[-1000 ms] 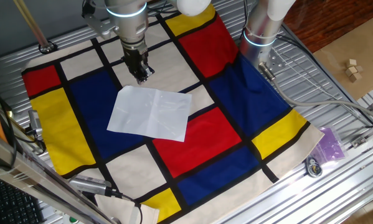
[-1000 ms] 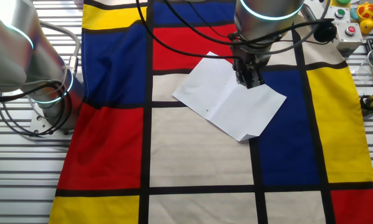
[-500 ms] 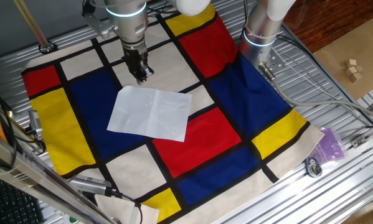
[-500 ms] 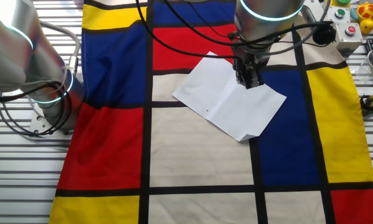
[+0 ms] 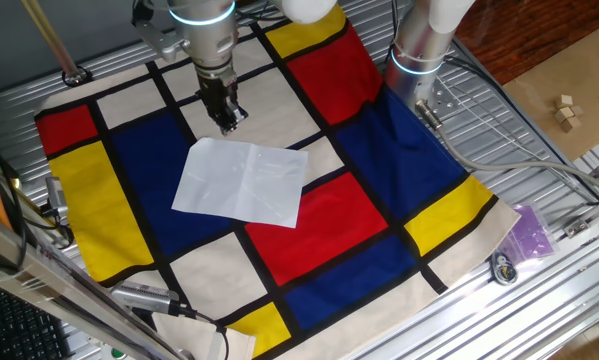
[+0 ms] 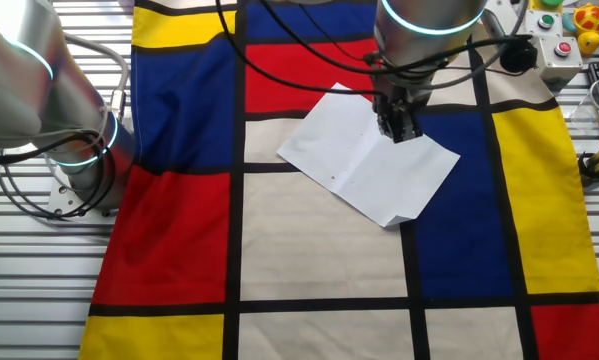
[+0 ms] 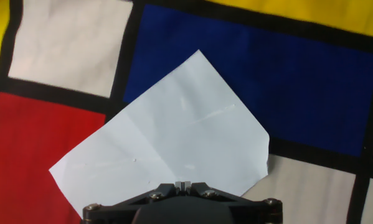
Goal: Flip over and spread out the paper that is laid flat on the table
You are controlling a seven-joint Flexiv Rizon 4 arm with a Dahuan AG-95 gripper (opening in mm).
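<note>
The paper [image 5: 241,181] is a thin white sheet with faint creases. It lies flat on the table's cloth [image 5: 149,160], across blue, cream and red blocks. It also shows in the other fixed view [image 6: 364,160] and fills the middle of the hand view [image 7: 167,137]. My gripper [image 5: 227,122] hangs well above the cloth at the paper's far edge, over that edge in the other fixed view [image 6: 399,131]. In the hand view its fingertips [image 7: 182,185] are pressed together with nothing visibly between them.
A second arm's base [image 5: 419,60] stands on the cloth at the far right, with cables [image 5: 519,160] trailing over the ribbed metal. A purple object [image 5: 531,232] and a small round part [image 5: 504,268] lie off the cloth's right edge. A button box [image 6: 559,30] sits nearby.
</note>
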